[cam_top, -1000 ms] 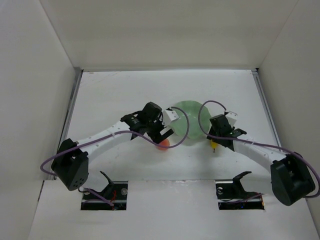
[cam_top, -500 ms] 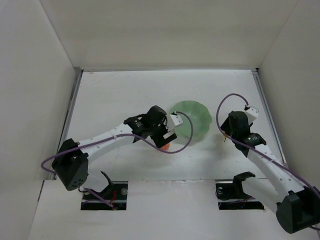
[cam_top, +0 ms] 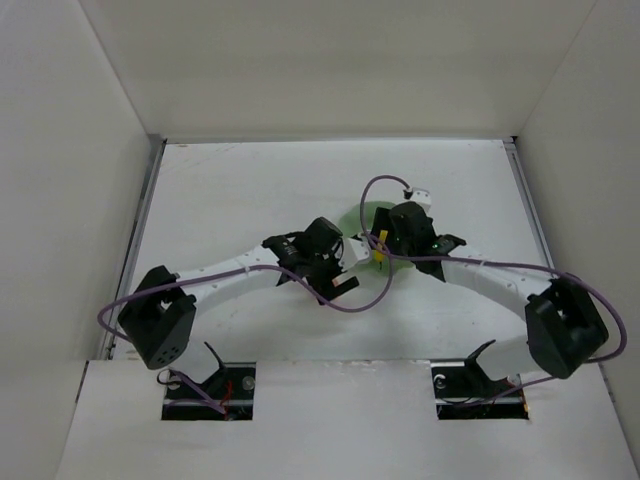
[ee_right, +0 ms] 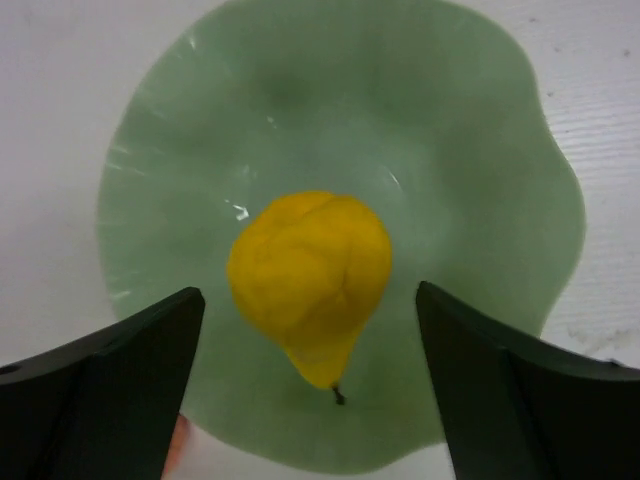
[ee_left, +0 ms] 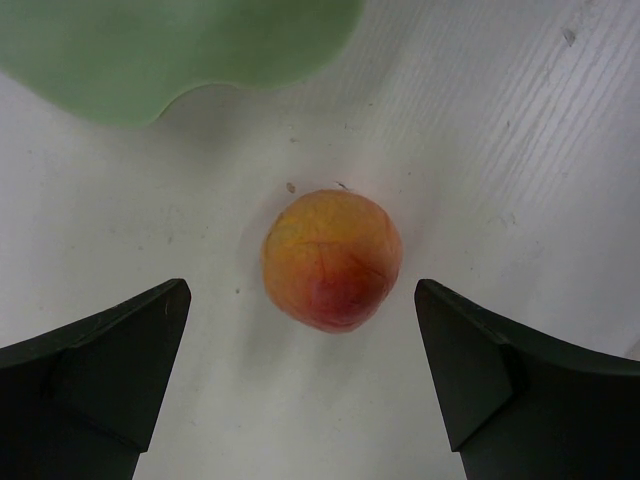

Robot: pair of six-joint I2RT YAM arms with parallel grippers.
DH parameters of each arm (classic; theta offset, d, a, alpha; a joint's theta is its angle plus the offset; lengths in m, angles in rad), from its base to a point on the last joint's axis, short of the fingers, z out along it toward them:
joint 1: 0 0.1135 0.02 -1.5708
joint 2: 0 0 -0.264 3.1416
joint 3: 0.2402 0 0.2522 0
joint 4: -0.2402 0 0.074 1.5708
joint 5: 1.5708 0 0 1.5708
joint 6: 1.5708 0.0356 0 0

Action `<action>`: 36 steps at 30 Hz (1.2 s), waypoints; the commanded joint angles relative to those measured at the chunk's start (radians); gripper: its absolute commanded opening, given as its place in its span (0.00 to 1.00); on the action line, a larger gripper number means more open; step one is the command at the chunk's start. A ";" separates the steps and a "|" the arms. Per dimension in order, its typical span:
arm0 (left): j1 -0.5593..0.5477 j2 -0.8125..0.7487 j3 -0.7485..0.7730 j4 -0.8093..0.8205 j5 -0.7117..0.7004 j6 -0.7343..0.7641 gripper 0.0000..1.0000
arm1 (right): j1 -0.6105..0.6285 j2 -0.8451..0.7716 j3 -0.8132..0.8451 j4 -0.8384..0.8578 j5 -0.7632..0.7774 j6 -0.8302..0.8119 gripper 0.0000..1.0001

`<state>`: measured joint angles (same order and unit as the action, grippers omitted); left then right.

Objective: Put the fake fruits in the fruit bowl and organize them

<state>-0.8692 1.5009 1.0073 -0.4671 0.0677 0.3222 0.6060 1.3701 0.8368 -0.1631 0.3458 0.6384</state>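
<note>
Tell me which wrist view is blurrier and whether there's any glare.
Right wrist: softer, the pear and bowl edges smeared, small glare flecks on the bowl. Left wrist: sharper, peach and table grain crisp, no glare.

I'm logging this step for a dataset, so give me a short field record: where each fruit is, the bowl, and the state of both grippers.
peach: on the table, outside the bowl, near its rim
pear: over the bowl's middle, touching neither finger; resting or dropping, cannot tell
bowl: pale green, scalloped rim, no peach inside
left gripper: open, fingers either side of the peach, not touching it
right gripper: open, above the bowl, straddling the pear
left to place: peach
</note>
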 commanded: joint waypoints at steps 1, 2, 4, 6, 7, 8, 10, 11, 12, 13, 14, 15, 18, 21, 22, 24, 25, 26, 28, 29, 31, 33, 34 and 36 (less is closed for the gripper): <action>-0.007 0.005 0.022 0.018 0.061 -0.002 1.00 | -0.021 0.023 0.076 0.085 -0.073 -0.023 1.00; -0.010 0.015 0.022 0.016 0.069 -0.002 1.00 | -0.021 0.014 0.079 0.089 -0.083 -0.025 1.00; -0.018 0.034 0.024 0.013 0.076 -0.003 1.00 | -0.021 -0.031 0.078 0.097 -0.079 -0.026 1.00; -0.029 0.053 0.021 0.016 0.075 -0.009 1.00 | -0.022 -0.084 0.076 0.093 -0.065 -0.023 1.00; -0.033 0.061 0.014 0.021 0.072 -0.011 1.00 | -0.022 -0.104 0.074 0.089 -0.059 -0.025 1.00; -0.038 0.068 0.007 0.024 0.069 -0.011 1.00 | -0.022 -0.135 0.070 0.085 -0.051 -0.026 1.00; -0.031 0.084 -0.004 0.036 0.075 -0.011 1.00 | -0.022 -0.192 0.058 0.074 -0.038 -0.026 1.00; -0.023 0.093 -0.010 0.048 0.076 -0.011 1.00 | -0.022 -0.216 0.050 0.071 -0.028 -0.026 1.00; -0.012 0.102 -0.015 0.065 0.076 -0.011 1.00 | -0.022 -0.241 0.041 0.066 -0.019 -0.028 1.00; -0.004 0.110 -0.015 0.073 0.076 -0.011 1.00 | -0.022 -0.264 0.032 0.060 -0.010 -0.031 1.00; 0.005 0.122 -0.016 0.084 0.080 -0.011 0.97 | -0.022 -0.285 0.022 0.054 -0.002 -0.032 1.00; 0.009 0.130 -0.016 0.088 0.084 -0.011 0.94 | -0.022 -0.304 0.013 0.047 0.005 -0.032 1.00; 0.019 0.147 -0.024 0.096 0.115 -0.009 0.82 | -0.025 -0.354 -0.019 0.031 0.025 -0.026 1.00; 0.022 0.141 -0.038 0.093 0.130 -0.006 0.59 | -0.028 -0.393 -0.036 0.017 0.033 -0.025 1.00; 0.025 0.130 -0.041 0.093 0.127 -0.006 0.52 | -0.030 -0.402 -0.036 0.011 0.033 -0.025 1.00; 0.029 0.098 -0.035 0.079 0.113 0.000 0.37 | -0.033 -0.416 -0.033 0.002 0.038 -0.025 1.00; 0.037 0.073 -0.027 0.067 0.098 0.005 0.32 | -0.035 -0.425 -0.031 -0.001 0.038 -0.023 1.00; 0.048 0.047 -0.013 0.049 0.081 0.011 0.27 | -0.036 -0.436 -0.030 -0.001 0.039 -0.022 1.00; 0.084 -0.008 0.023 0.013 0.032 0.029 0.19 | -0.041 -0.457 -0.027 -0.001 0.042 -0.023 1.00; 0.106 -0.037 0.042 0.005 0.006 0.037 0.19 | -0.044 -0.469 -0.027 -0.001 0.045 -0.026 1.00; 0.134 -0.085 0.077 0.004 -0.031 0.058 0.18 | -0.053 -0.485 -0.027 -0.009 0.055 -0.031 1.00; 0.140 -0.125 0.126 0.013 -0.048 0.095 0.20 | -0.077 -0.503 -0.027 -0.027 0.065 -0.032 1.00; 0.132 -0.133 0.154 0.021 -0.051 0.101 0.21 | -0.090 -0.509 -0.028 -0.035 0.070 -0.032 1.00; 0.106 -0.114 0.230 0.038 -0.045 0.094 0.24 | -0.125 -0.535 -0.038 -0.055 0.085 -0.034 1.00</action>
<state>-0.7288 1.4158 1.1236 -0.4763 0.0368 0.3817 0.5171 0.8696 0.8017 -0.1974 0.3870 0.6163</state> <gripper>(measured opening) 0.604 0.998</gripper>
